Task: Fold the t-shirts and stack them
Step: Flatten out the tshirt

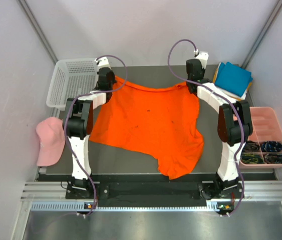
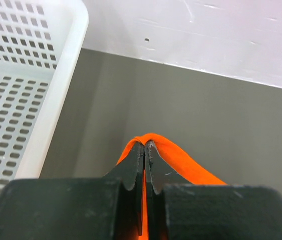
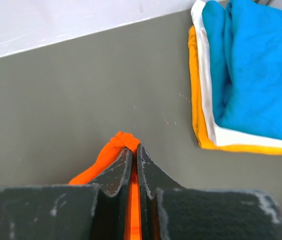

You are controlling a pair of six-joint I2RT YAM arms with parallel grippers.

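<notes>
The bright orange soft-fabric t-shirt (image 1: 148,125) lies spread and wrinkled across the middle of the dark grey surface (image 1: 146,74), with its near hem bunched into a lobe. At the shirt's far left corner, the left end effector (image 2: 145,145) has its jaws pressed together on a fold of the orange cloth. At the far right corner, the right end effector (image 3: 132,146) is clamped the same way on a small bunched knot of it. From above, both pinches are hidden under the wrists. The wrist cameras show only a sliver of the shirt past the black finger bodies, and both corners are lifted off the surface. Just right of the shirt's far right corner sits a folded stack: a teal blue t-shirt (image 3: 261,65) on top, a white t-shirt (image 3: 204,65) showing only as an edge, and an amber yellow t-shirt (image 3: 195,85) beneath, all cut off by the frame. Left of the shirt's far left corner stands a white perforated plastic basket (image 1: 73,82), partly covered by the left arm. A pale pink cap (image 1: 49,140) lies left of the shirt. To the shirt's right is a pink plastic compartment tray (image 1: 268,122), whose dark contents are too small to identify.
</notes>
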